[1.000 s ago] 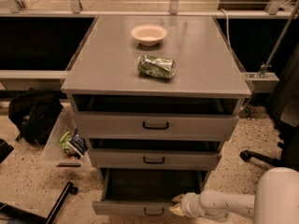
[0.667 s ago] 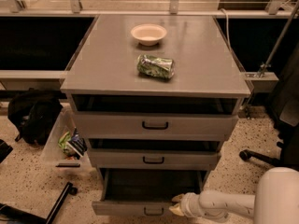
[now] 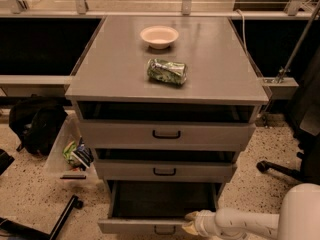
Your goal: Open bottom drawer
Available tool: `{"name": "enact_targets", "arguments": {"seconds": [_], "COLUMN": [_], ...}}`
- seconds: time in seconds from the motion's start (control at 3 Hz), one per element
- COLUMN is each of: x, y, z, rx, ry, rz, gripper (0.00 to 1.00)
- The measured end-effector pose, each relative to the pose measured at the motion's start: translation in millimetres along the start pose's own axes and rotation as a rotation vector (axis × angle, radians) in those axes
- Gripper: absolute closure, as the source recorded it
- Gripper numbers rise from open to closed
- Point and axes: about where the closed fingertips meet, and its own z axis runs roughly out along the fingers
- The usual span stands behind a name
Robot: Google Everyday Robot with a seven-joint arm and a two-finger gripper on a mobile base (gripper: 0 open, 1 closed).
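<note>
A grey cabinet (image 3: 100, 84) stood on a speckled stone floor (image 3: 30, 194), with dark recesses behind it on both sides. On its tabletop (image 3: 220, 64) there was a small pale bowl (image 3: 159, 36) near the back and, well apart from it toward the front, a crumpled green drink can (image 3: 167, 71); its print was too small to read. The top drawer (image 3: 200, 134) and the middle drawer (image 3: 200, 171) were each pulled out a little. The bottom drawer (image 3: 150, 204) was pulled out farthest, and its plain grey inside was showing.

The end effector (image 3: 190, 222) was at the right part of the front edge of this drawer, on a white arm (image 3: 245, 223) coming from the lower right. I cannot tell if it was spread or pressed together.

To the left, a black backpack (image 3: 35, 126) and a clear plastic bin (image 3: 57, 154) with packets lay on the floor. A black chair base (image 3: 280, 169) stood to the right.
</note>
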Motion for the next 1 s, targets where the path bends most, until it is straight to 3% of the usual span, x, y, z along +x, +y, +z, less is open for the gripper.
{"name": "enact_targets", "arguments": {"seconds": [1.0], "x": [11.3], "y": [15.3], "z": [-7.2], "rx": [0.004], "ry": [-0.008], "rz": [0.026], "gripper": [1.00]}}
